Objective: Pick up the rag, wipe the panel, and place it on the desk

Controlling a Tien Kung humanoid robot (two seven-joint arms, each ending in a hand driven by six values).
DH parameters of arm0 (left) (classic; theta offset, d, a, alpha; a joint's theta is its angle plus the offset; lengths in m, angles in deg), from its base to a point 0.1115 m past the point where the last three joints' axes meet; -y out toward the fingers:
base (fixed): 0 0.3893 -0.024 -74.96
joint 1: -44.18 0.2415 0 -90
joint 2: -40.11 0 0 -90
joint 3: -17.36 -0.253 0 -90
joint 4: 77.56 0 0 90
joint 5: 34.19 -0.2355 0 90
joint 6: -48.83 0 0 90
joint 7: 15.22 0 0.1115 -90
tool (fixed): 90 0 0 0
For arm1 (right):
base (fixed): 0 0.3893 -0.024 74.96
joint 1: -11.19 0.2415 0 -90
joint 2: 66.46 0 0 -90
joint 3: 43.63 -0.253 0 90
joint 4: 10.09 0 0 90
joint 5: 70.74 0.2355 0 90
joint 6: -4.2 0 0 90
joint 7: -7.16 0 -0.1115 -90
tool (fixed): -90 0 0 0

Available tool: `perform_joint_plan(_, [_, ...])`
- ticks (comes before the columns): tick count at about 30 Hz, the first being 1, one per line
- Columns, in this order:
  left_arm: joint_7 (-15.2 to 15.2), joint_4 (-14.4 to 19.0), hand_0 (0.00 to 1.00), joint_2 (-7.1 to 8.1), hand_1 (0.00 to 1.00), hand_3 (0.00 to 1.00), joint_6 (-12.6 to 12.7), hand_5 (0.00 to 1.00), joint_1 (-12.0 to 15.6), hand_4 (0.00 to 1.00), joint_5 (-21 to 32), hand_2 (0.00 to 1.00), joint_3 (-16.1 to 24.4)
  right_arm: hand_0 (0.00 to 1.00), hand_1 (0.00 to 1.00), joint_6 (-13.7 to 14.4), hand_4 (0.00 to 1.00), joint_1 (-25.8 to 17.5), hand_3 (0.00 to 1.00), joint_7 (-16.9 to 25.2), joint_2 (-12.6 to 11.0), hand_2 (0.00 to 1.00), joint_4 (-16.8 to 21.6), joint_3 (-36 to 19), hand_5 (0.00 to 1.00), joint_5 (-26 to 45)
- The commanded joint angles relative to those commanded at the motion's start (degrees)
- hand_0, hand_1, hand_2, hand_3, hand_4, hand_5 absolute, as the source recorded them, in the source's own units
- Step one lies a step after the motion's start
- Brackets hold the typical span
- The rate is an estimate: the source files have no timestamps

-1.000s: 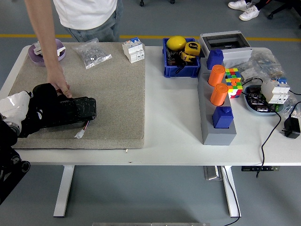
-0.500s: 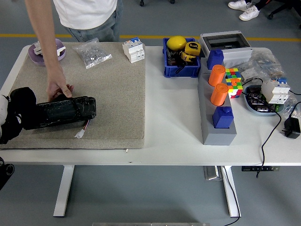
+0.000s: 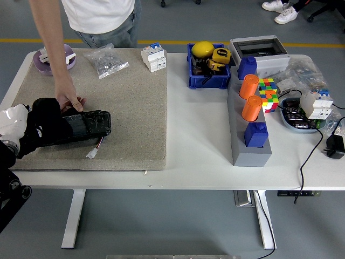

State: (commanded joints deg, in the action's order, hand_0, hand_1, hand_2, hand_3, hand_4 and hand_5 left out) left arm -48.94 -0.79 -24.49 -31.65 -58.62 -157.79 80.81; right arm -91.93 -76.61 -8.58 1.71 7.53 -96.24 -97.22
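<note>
- The black panel [image 3: 86, 125] lies flat at the left of the frame on the tan mat [image 3: 129, 108], its long side running left to right.
- The left hand [image 3: 40, 127] covers the panel's left end; its fingers are too dark to tell.
- A person's hand [image 3: 70, 101] presses the panel's top edge.

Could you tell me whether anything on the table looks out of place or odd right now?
One thing: a person's hand rests on the black panel's far edge while the robot's left hand covers its left end. A loose white connector trails from the panel onto the beige mat.
</note>
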Motion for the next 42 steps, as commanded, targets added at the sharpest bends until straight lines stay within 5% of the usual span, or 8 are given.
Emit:
perform_joint_plan(15, [-0.46, 1.57, 0.220, -2.07, 0.168, 0.486, -0.67, 0.002, -6.23, 0.187, 1.76, 0.502, -12.29, 0.783, 0.721, -0.10, 0.998, -0.15, 0.687, -0.13, -0.24, 0.728, -0.08, 0.88, 0.727, 0.51])
perform_joint_plan(27, [-0.89, 3.57, 0.221, -5.18, 0.168, 0.486, -0.85, 0.002, -11.20, 0.188, 2.46, 0.502, -20.71, 0.782, 0.721, -0.08, 0.998, 0.09, 0.686, -0.06, -0.33, 0.727, 0.06, 1.60, 0.727, 0.63])
perform_joint_plan(42, [-0.91, 2.99, 0.220, -5.37, 0.168, 0.486, -0.64, 0.002, -11.18, 0.190, 2.95, 0.501, -20.89, 0.781, 0.722, 0.00, 0.998, 0.13, 0.684, 0.05, -0.29, 0.727, 0.16, 1.86, 0.728, 0.74])
